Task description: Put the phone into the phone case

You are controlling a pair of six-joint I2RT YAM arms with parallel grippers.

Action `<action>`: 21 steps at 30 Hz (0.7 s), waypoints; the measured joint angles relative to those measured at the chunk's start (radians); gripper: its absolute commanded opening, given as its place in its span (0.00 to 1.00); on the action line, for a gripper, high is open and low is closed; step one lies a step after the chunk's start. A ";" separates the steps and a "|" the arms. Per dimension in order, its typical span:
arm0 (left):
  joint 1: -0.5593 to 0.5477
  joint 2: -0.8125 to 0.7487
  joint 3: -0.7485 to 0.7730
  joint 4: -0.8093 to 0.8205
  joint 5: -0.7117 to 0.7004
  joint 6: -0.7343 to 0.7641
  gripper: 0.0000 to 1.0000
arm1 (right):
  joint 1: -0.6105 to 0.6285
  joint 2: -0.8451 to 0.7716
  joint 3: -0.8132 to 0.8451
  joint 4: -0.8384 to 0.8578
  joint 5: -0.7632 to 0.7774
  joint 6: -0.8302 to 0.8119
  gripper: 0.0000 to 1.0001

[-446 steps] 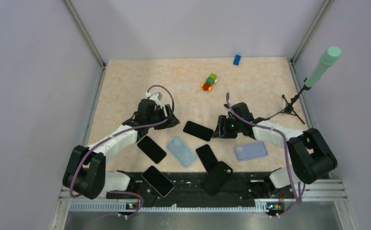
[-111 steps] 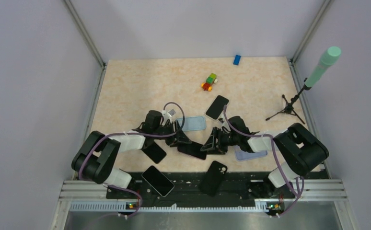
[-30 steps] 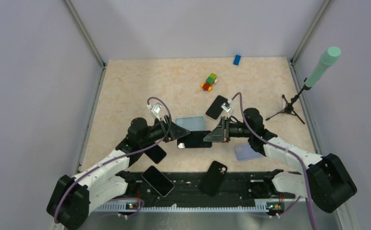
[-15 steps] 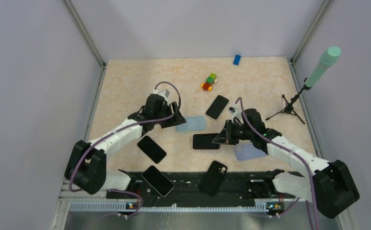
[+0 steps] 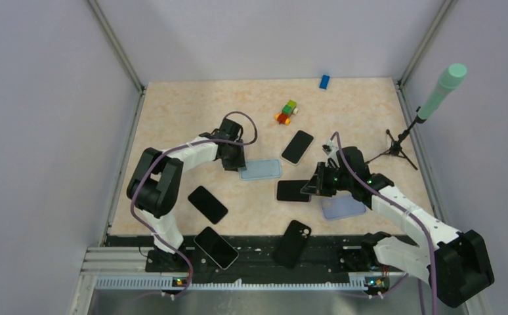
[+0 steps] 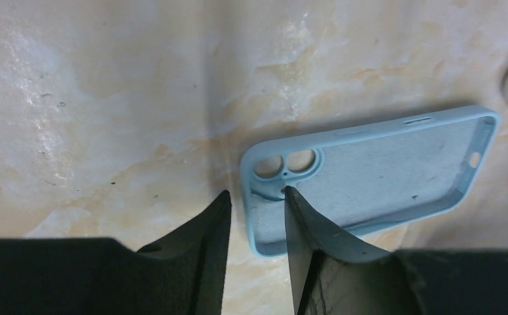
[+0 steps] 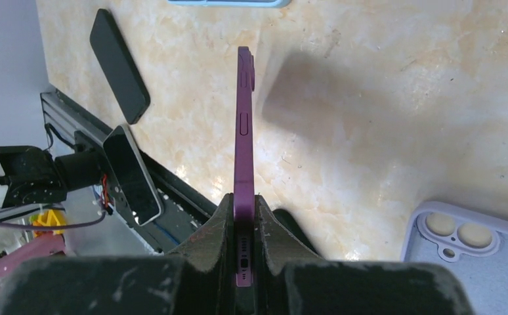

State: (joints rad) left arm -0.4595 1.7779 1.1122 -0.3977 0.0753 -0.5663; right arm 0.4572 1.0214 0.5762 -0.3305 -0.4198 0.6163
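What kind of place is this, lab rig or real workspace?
Most likely a lab robot cell: two arms bolted to a rail at the table edge, plain walls enclosing it, a green-tipped pole on a tripod, and several phones and cases laid out, a purple phone in the right gripper.

The right gripper (image 7: 243, 210) is pinching a purple phone (image 7: 243, 125) edge-on over the marbled table (image 7: 382, 118). A lavender case (image 7: 481, 262) is lying at lower right, and a black phone (image 7: 119, 65) at upper left.
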 measured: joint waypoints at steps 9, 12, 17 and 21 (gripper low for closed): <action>0.001 0.031 0.019 -0.031 -0.056 0.030 0.02 | -0.002 -0.001 0.021 -0.034 -0.011 -0.031 0.00; 0.001 0.031 0.018 -0.024 -0.034 0.039 0.00 | -0.002 -0.002 0.021 -0.034 -0.017 -0.031 0.00; 0.006 0.001 -0.033 0.020 0.011 0.033 0.00 | -0.002 -0.009 0.022 -0.030 -0.042 -0.019 0.00; -0.007 -0.058 -0.113 0.043 0.066 -0.003 0.00 | -0.002 -0.019 0.035 -0.026 -0.064 -0.007 0.00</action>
State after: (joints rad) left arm -0.4664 1.7203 0.9989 -0.3546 0.1413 -0.5690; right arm 0.4549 1.0023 0.6113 -0.3565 -0.4843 0.6090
